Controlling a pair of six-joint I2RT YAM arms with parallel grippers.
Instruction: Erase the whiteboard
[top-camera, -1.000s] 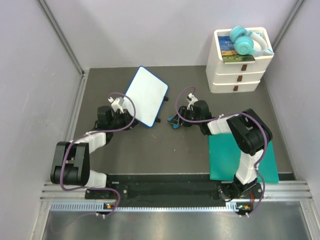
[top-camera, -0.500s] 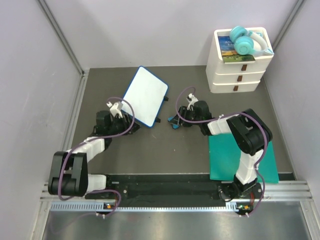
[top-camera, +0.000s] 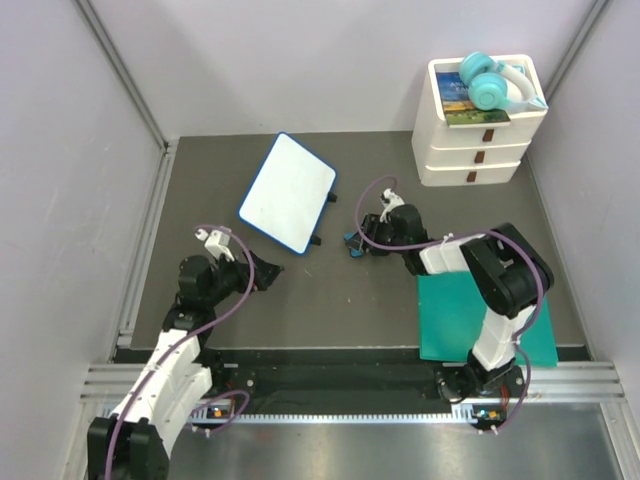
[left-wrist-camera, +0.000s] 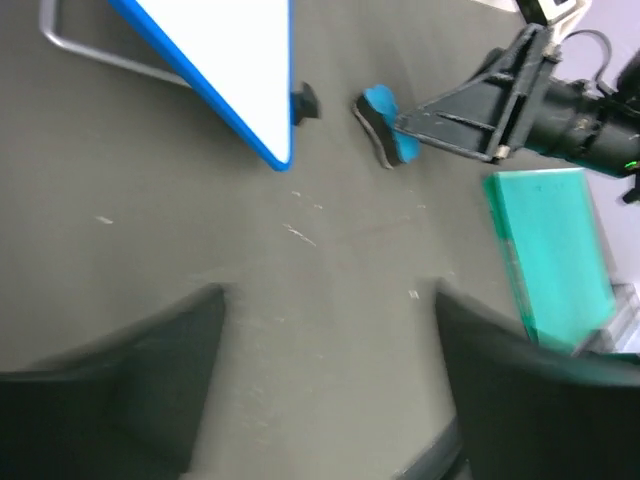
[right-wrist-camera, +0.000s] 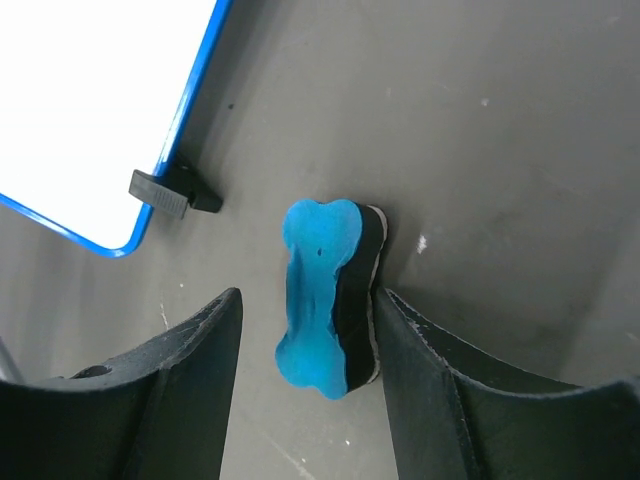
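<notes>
The whiteboard (top-camera: 288, 192), white with a blue rim and black feet, lies at the back middle of the dark table, and its face shows no marks. One corner of it appears in the left wrist view (left-wrist-camera: 235, 70) and in the right wrist view (right-wrist-camera: 90, 110). A blue and black eraser (right-wrist-camera: 325, 295) stands on edge on the table, right of the board (top-camera: 349, 239). My right gripper (right-wrist-camera: 310, 297) is open around it; the right finger (right-wrist-camera: 450, 390) touches its black side and the left finger stands apart. My left gripper (left-wrist-camera: 328, 292) is open and empty over bare table, near the board's front corner (top-camera: 262, 276).
A white drawer unit (top-camera: 478, 150) stands at the back right with teal headphones (top-camera: 488, 85) on top. A teal mat (top-camera: 450, 320) lies at the front right under the right arm. Grey walls close in both sides.
My left gripper opened, let go of the whiteboard's near edge and drew back toward its base. The board stayed as it was. The right gripper stayed by the eraser.
</notes>
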